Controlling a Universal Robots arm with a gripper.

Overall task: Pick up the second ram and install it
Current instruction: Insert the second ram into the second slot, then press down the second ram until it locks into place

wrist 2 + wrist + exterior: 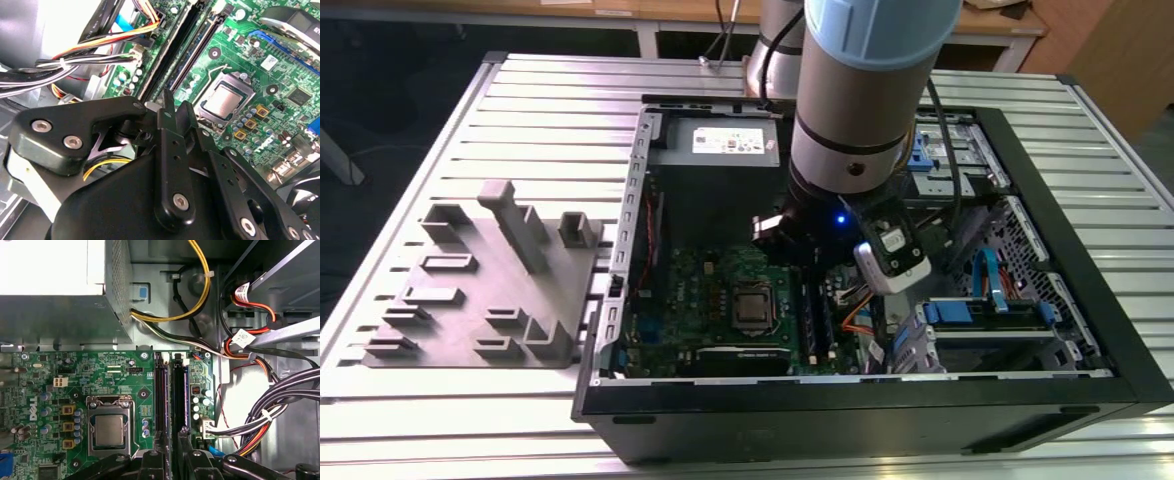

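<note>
The second ram [179,395], a thin dark stick with black chips, stands on edge along the memory slot farther from the processor [109,431]. A second dark slot [160,395] runs beside it, nearer the processor. My gripper [173,452] is low inside the open computer case [1067,385], its two black fingers [165,117] drawn close together over the near end of the stick. In the exterior view the arm [854,150] reaches straight down over the green motherboard [720,285].
A grey plastic rack [487,285] with upright slabs sits on the slatted table at the exterior view's left. The power supply [714,145], cable bundles [270,405] and drive bays with blue latches [987,310] crowd the case around the slots.
</note>
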